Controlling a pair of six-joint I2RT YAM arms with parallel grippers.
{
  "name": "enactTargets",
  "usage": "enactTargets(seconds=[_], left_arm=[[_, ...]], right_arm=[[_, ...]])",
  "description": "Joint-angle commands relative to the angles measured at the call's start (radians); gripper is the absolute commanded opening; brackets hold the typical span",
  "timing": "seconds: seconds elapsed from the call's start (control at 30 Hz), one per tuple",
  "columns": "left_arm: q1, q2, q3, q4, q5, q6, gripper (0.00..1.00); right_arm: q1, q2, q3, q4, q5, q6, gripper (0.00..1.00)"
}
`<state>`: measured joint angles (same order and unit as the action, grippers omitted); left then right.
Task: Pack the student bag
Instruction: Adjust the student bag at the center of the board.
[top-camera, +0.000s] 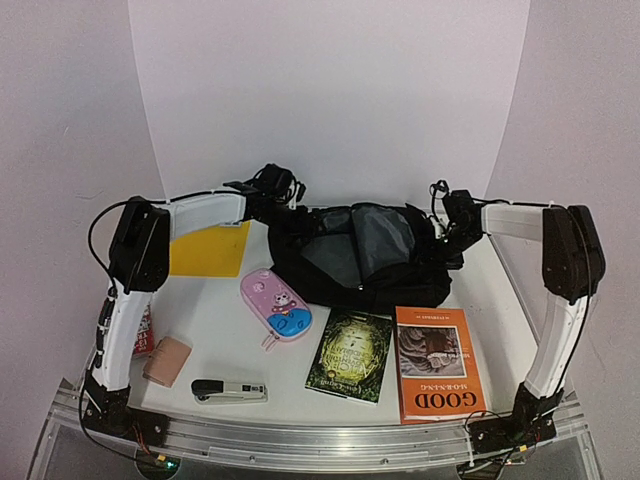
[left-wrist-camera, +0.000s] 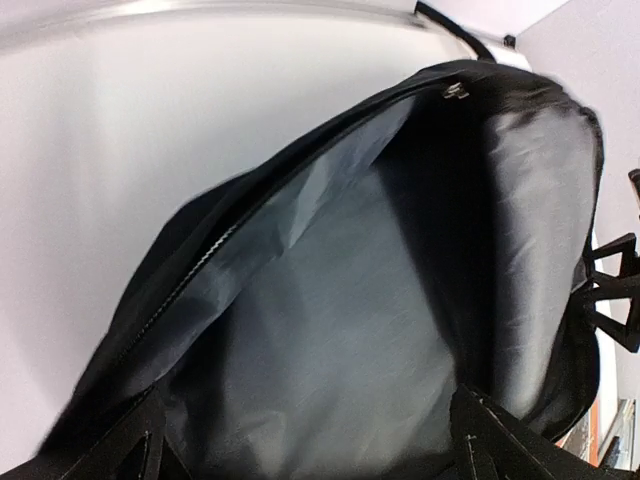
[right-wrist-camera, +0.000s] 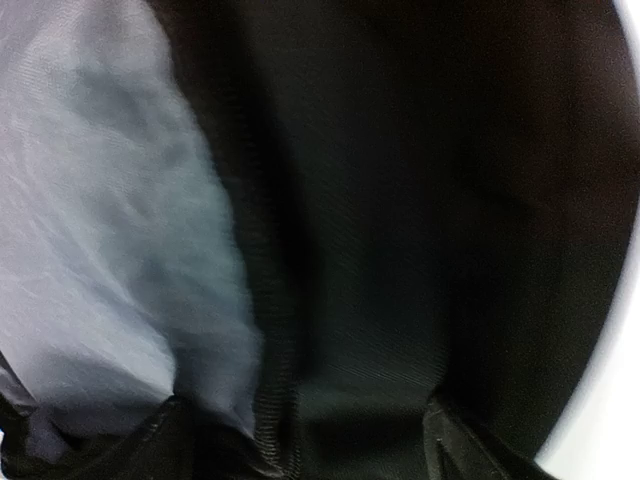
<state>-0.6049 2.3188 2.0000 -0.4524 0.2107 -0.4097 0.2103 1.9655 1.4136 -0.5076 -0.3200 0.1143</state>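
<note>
The white table (top-camera: 215, 330) is closed in by walls at the back and sides, and bare tabletop is seen left of the pink pencil case (top-camera: 277, 305). The student bag (top-camera: 360, 255) is laid at the middle rear, its mouth gaping. Two books (top-camera: 438, 365) are set just before its near edge. The left gripper (top-camera: 283, 205) is spread at the bag's left rim. The right gripper (top-camera: 442, 238) is spread at its right rim, with fabric between the fingers.

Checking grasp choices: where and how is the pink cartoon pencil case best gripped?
Pinch the pink oblong cartoon-printed pencil case across its narrow middle, coming straight down from above. It lies flat and slanted on the white table, so probably turn the grip square to its long axis.
</note>
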Motion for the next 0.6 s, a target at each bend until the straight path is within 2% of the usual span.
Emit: enactTargets(seconds=[0.0, 0.1, 0.23, 0.4, 0.57], left_arm=[[0.04, -0.127, -0.006, -0.072, -0.157, 0.058, 1.0], [0.042, -0.137, -0.03, -0.069, -0.157, 0.07, 0.99], [0.043, -0.183, -0.116, 0.033, -0.061, 0.069, 0.99], [0.067, -0.156, -0.06, -0.075, -0.192, 0.02, 0.97], [0.074, -0.151, -0.107, -0.088, -0.229, -0.003, 0.94]], right_arm=[[-0.014, -0.125, 0.036, -0.058, 0.029, 0.001, 0.87], [-0.012, -0.169, 0.048, -0.062, 0.025, -0.014, 0.9], [-0.013, -0.202, 0.073, -0.067, 0.004, -0.028, 0.92], [-0.013, -0.206, 0.111, -0.075, -0.042, -0.03, 0.97], [0.003, -0.198, 0.141, -0.075, -0.107, -0.026, 0.98]])
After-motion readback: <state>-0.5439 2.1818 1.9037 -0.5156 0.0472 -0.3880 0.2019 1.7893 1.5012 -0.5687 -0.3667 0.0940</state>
